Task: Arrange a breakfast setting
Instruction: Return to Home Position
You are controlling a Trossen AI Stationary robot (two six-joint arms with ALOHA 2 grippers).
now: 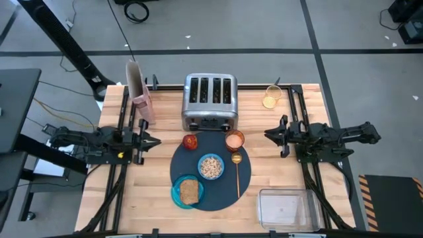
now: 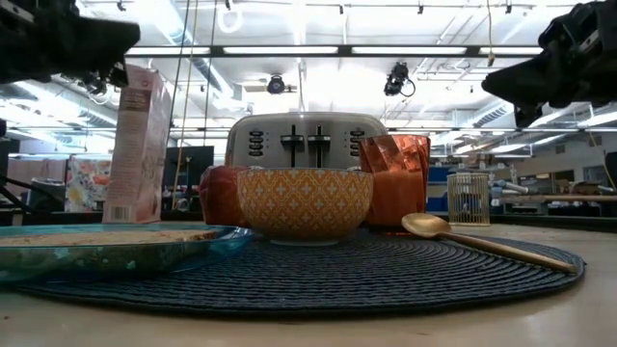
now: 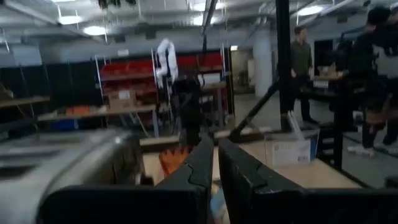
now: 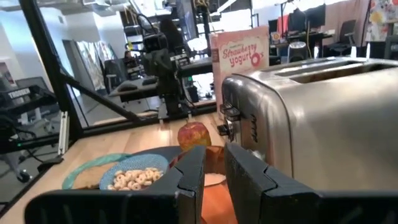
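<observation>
Toast (image 1: 190,191) lies on the blue plate (image 1: 175,196). Left jaws and right jaws, almost together, hover near the worktop's (image 1: 139,201) side edges.

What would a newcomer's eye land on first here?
A laid breakfast on the round dark mat at table centre: cereal bowl in the middle, toast on the blue plate at its left edge, gold spoon on the right. The steel toaster stands behind it; the left tool and right tool wait at either side.
</observation>
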